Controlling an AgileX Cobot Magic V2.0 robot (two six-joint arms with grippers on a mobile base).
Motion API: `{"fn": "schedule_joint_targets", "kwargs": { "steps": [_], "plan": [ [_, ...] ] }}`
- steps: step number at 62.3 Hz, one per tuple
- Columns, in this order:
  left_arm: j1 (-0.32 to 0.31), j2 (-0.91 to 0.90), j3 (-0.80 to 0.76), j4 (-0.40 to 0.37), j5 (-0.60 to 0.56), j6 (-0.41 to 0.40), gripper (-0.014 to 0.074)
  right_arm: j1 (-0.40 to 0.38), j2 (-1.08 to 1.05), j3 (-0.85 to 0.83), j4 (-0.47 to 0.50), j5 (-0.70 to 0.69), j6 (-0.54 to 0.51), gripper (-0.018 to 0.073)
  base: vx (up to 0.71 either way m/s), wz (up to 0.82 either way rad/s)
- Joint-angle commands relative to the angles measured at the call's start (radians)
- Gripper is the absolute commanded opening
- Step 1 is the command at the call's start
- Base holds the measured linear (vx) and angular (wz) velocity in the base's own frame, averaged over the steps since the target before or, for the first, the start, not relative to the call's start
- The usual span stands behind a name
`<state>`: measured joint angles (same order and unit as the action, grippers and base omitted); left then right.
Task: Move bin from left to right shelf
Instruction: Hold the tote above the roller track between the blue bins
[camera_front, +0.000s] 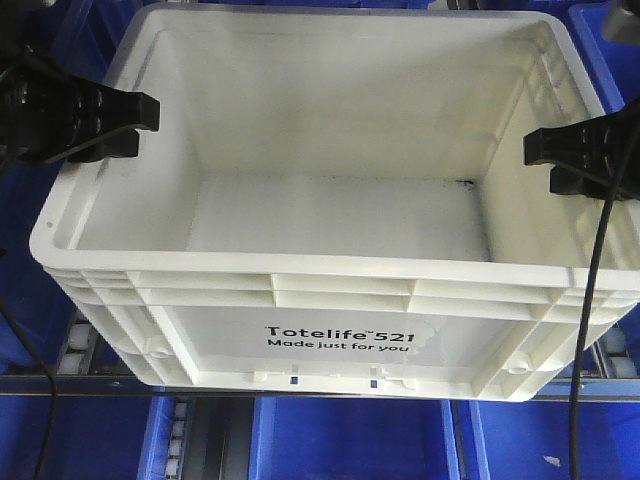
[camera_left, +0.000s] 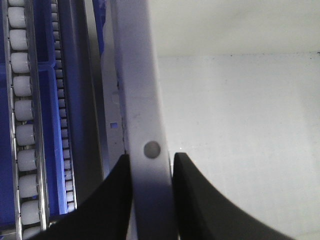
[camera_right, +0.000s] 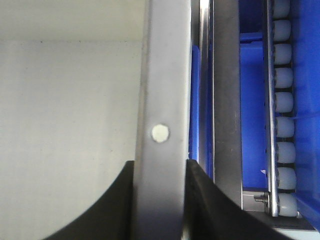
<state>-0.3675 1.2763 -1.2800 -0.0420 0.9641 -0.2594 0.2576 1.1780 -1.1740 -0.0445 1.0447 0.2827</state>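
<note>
— While the left gripper (camera_left: 151, 197) pinches the bin's (camera_front: 330, 215) left wall, what do its jaws look like?

— They sit close together with the white rim between them. One black finger (camera_left: 107, 200) is on the outside and one is on the inside. A small round dot (camera_left: 151, 149) shows on the rim just past them.

— And the right gripper (camera_right: 160, 200)?

— It does the same on the right wall. Its jaws squeeze the rim too, one finger (camera_right: 210, 205) outside and one inside.

— Where is the bin?

— It fills the middle of the front view, held between the two black grippers. It sits open side up and looks empty. The near side has black words, "Totelife 521 Made just for you" (camera_front: 340, 338).

— What is around it?

— Blue bins (camera_front: 350, 440) show below and beside it. Rows of little white rollers (camera_left: 22, 125) run along metal rails (camera_right: 227, 100) to the left and right of the bin.
</note>
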Motion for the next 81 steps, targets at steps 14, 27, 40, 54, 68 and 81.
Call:
{"fn": "schedule_joint_targets", "kwargs": {
  "steps": [14, 27, 40, 54, 68, 81],
  "plan": [
    [0.004, -0.043, -0.036, 0.035, -0.089, 0.016, -0.0006, -0.009, -0.036, -0.041, -0.051, -0.106, -0.018, -0.0001, 0.00, 0.00],
    [0.004, -0.043, -0.036, 0.035, -0.089, 0.016, -0.0006, -0.009, -0.036, -0.041, -0.051, -0.106, -0.018, -0.0001, 0.00, 0.00],
    [0.004, -0.043, -0.036, 0.035, -0.089, 0.016, -0.0006, -0.009, -0.036, -0.041, -0.051, -0.106, -0.018, -0.0001, 0.00, 0.00],
    [0.004, -0.043, -0.036, 0.035, -0.089, 0.016, -0.0006, -0.009, -0.036, -0.041, -0.051, -0.106, -0.018, -0.0001, 0.00, 0.00],
    [0.004, -0.043, -0.036, 0.035, -0.093, 0.016, -0.0006, -0.009, -0.036, -0.041, -0.050, -0.108, -0.016, -0.0001, 0.00, 0.00],
    [0.004, -0.043, -0.036, 0.042, -0.144, 0.016, -0.0006, -0.009, -0.036, -0.041, -0.057, -0.135, -0.016, -0.0001, 0.00, 0.00]
  ]
}}
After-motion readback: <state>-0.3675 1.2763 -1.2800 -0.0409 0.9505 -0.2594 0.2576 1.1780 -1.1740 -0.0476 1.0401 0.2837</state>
